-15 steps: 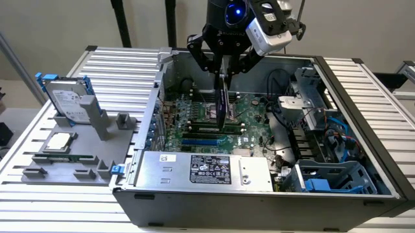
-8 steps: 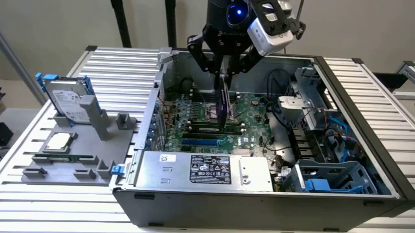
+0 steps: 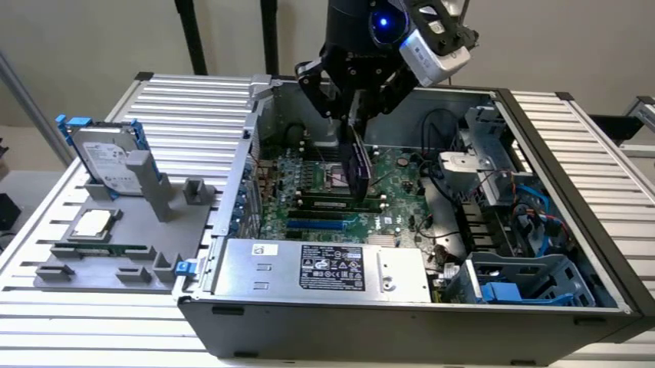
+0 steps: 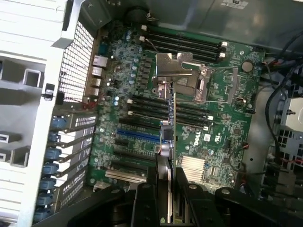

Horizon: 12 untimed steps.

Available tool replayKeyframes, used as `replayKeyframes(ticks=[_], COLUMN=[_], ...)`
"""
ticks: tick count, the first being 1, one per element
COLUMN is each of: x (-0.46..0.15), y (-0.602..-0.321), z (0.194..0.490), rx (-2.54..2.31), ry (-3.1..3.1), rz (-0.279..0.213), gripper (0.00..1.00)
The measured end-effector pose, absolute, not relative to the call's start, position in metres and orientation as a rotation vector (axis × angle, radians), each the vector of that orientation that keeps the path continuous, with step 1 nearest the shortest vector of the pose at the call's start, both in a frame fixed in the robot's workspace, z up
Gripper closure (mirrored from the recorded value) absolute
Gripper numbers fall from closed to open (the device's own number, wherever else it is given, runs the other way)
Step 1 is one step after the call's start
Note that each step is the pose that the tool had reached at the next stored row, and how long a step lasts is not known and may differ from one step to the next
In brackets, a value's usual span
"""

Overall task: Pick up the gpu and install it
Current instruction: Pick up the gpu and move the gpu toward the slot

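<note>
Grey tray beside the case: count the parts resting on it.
3: a hard drive standing at the far end, a processor chip in the middle, a memory stick at the near end.

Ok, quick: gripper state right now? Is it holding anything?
Gripper: closed on the gpu, which it holds on edge over the motherboard.

Hard drive, processor and memory stick occupy grey fixture.
</note>
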State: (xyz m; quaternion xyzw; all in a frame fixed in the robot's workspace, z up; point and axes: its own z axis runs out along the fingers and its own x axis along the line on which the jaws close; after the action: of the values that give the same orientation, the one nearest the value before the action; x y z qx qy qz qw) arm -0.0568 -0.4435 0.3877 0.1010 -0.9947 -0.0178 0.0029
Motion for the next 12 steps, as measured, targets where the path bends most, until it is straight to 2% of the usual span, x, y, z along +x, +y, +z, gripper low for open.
replayKeyframes(ticks=[12], x=[-0.0568], y=[-0.4435], z=[0.3814], rx=[0.692], ry=[-3.076], rz=[-0.051], gripper=[1.00])
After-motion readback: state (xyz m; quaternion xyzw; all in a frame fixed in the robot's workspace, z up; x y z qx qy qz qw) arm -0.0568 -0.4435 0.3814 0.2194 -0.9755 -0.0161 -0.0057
